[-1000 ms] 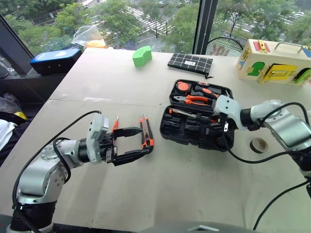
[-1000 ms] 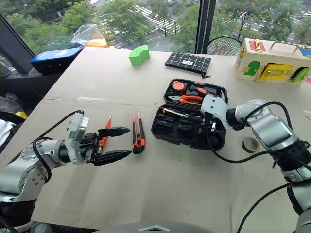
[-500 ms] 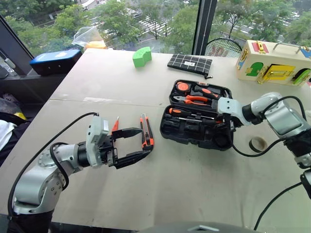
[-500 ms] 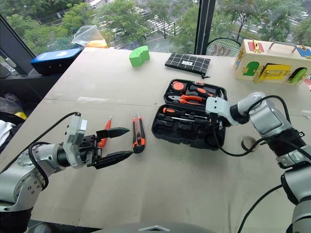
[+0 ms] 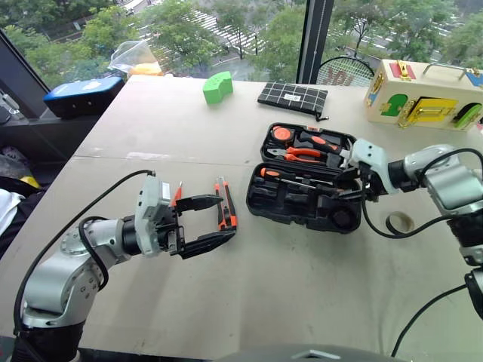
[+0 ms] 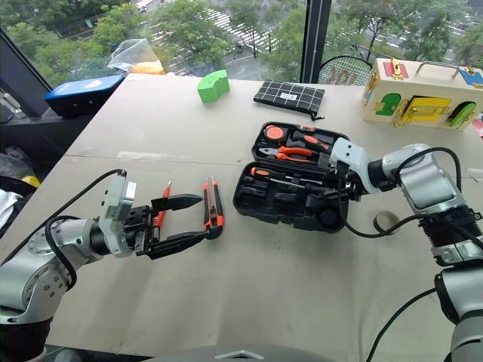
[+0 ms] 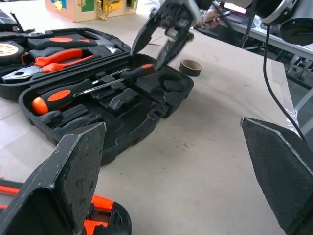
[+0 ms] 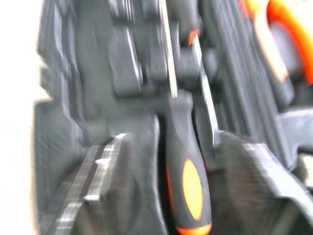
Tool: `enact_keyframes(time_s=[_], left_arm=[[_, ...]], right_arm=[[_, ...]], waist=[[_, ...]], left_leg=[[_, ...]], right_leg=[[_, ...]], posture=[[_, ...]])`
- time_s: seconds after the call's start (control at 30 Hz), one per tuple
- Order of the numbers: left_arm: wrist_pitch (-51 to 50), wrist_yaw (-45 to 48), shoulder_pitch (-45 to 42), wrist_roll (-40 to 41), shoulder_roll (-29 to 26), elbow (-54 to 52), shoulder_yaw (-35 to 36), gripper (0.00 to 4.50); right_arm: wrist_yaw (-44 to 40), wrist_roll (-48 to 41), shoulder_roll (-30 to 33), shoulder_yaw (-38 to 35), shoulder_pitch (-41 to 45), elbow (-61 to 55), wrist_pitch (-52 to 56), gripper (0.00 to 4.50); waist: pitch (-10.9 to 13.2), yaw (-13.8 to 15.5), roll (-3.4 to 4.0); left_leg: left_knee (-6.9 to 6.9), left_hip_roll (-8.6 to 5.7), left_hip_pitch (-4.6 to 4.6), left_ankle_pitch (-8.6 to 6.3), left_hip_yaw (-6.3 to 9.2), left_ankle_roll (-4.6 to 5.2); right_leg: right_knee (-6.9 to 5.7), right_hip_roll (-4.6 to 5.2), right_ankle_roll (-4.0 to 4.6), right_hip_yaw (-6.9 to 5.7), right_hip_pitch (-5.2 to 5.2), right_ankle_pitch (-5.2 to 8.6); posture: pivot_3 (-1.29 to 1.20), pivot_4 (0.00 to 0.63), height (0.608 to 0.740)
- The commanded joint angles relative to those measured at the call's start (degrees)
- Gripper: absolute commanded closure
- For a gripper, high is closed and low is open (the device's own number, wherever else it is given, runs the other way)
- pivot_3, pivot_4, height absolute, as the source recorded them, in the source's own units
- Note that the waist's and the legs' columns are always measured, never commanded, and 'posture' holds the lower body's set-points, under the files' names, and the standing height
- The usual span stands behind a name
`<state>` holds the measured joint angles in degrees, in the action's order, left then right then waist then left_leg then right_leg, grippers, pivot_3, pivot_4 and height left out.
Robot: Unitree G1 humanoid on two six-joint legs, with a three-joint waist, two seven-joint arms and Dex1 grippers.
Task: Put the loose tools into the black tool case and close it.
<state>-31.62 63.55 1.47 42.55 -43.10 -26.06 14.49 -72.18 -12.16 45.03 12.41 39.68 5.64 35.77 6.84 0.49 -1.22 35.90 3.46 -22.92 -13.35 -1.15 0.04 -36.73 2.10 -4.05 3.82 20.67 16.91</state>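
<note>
Black tool case (image 5: 306, 188) seen open, right of centre on surface (image 5: 249, 294). Two screwdrivers (image 7: 73, 90) laid in near half. Right gripper (image 7: 164, 34) poised just above second screwdriver handle, jaws parted, nothing grasped; placing step judged complete. Left gripper (image 5: 205, 224) held at lower left, jaws spread wide, empty, beside utility knife (image 5: 224, 205) and small tester screwdriver (image 5: 179, 194). Tape roll (image 5: 400, 223) lies right of case. Next move: knife to be grasped, carried into case.
</note>
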Motion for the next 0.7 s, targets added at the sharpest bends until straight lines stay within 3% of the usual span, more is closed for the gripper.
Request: enact_keyframes(time_s=[0.03,0.1,0.13,0.3,0.4,0.47,0.6,0.67,0.7], left_arm=[[0.99,-0.48,-0.01,0.68,-0.22,-1.34,0.45,0.0],[1.08,-0.79,0.35,0.64,-0.05,-1.55,0.53,0.0],[1.12,-0.96,0.51,0.62,0.03,-1.66,0.54,0.0],[1.53,-2.11,1.23,0.33,0.47,-2.02,0.3,0.0],[1.96,-2.44,1.82,0.13,0.5,-2.19,0.32,0.0],[2.14,-3.32,2.74,0.18,0.61,-2.57,0.98,0.0],[3.12,-17.54,5.92,-3.19,7.72,-3.02,4.33,0.0],[2.77,-24.1,7.02,-5.78,10.64,-3.43,4.95,0.0],[1.59,-27.4,7.21,-6.15,11.91,-3.8,5.26,0.0]], right_arm=[[5.29,-5.68,-2.74,-7.61,-3.03,-5.67,4.42,3.49],[13.22,-3.41,-6.84,-8.77,-5.58,-5.35,2.67,4.35],[16.63,-1.77,-8.57,-8.42,-7.07,-5.25,1.74,4.44],[22.34,10.32,-10.56,4.11,-15.95,-2.46,-7.69,4.44],[23.22,13.39,-10.96,6.88,-17.46,0.45,-12.19,4.44],[23.45,12.75,-11.09,5.19,-17.59,0.16,-14.15,4.44],[21.86,2.3,-12.19,-6.81,-19.5,-9.42,-22.61,4.44],[19.69,-2.42,-11.71,-9.9,-21.36,-13.87,-22.46,4.44],[17.81,-5.08,-10.99,-10.61,-22.61,-16.41,-21.14,3.92]], waist=[[-0.04,-0.07,-0.06],[-0.11,-0.23,-0.17],[-0.14,-0.38,-0.22],[-0.2,-0.81,-0.21],[-0.5,-1.44,-0.49],[-0.64,-1.45,-0.72],[-0.58,-1.07,-0.79],[-0.32,-0.97,-0.41],[-0.26,-0.95,-0.32]], left_leg=[[-0.02,0.0,0.01,0.0,0.0,0.0],[-0.03,0.0,0.01,0.0,0.0,0.0],[-0.04,0.0,0.02,0.0,0.0,0.0],[-0.04,0.0,0.02,0.0,-0.04,0.0],[-0.06,0.06,0.19,0.0,-0.04,0.0],[-0.06,0.11,0.28,0.0,-0.04,0.0],[-0.02,0.11,0.2,0.0,-0.1,-0.01],[-0.02,0.11,0.06,0.0,-0.06,-0.01],[-0.06,0.11,0.03,0.0,-0.04,-0.01]], right_leg=[[0.01,0.0,0.0,0.0,-0.01,0.0],[0.01,0.0,0.0,0.0,-0.01,0.0],[0.0,-0.01,0.0,0.0,0.0,0.0],[0.0,0.0,-0.01,0.05,0.02,0.0],[-0.04,-0.08,0.01,0.09,-0.02,0.01],[-0.06,-0.12,0.02,0.09,-0.07,0.01],[-0.03,-0.05,0.01,0.12,-0.08,0.01],[0.0,-0.04,0.0,0.08,-0.06,0.0],[-0.01,-0.04,0.0,0.08,-0.01,0.0]], posture=[[0.0,0.15,0.74],[0.0,0.15,0.74],[0.0,0.15,0.74],[0.0,0.15,0.74],[0.0,0.15,0.74],[0.0,0.15,0.74],[0.0,0.15,0.74],[0.0,0.15,0.74],[0.0,0.15,0.74]])
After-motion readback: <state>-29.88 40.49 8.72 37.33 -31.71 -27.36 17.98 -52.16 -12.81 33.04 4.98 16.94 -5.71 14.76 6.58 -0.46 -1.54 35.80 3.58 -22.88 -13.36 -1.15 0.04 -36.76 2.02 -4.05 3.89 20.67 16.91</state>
